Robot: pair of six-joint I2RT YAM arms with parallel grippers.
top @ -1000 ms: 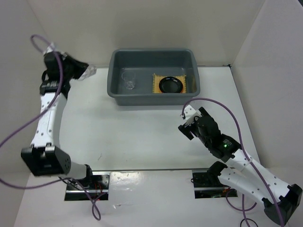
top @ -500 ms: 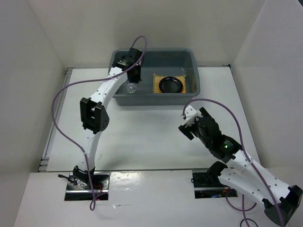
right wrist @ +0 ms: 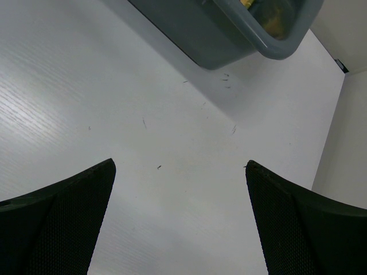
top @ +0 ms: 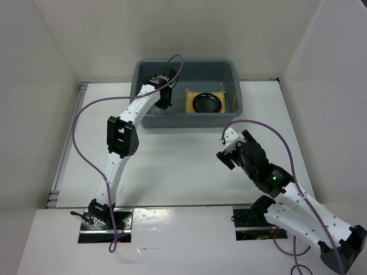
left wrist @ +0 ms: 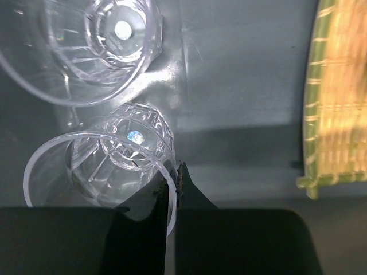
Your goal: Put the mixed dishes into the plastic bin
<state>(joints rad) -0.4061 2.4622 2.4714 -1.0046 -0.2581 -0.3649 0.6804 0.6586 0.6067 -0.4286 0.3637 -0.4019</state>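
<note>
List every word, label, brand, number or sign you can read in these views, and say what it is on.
None: no readable text in any view.
The grey plastic bin, bamboo mat, black plate, the glass cup pinched by the left hand and the second glass cup are all unmarked.
The right arm shows only a green light, no lettering.

The plastic bin (top: 195, 121) sits at the far middle of the worktop (top: 172, 160). In its right half lies the mat (top: 188, 102) with a plate (top: 207, 103) on it. Left of the mat stand the first glass cup (left wrist: 92, 46) and the second glass cup (left wrist: 109, 166), just beside each other, with the left gripper (left wrist: 172, 192) on the first cup's rim. The right gripper (right wrist: 179, 166) hangs over the worktop in front of the bin's right end.
</note>
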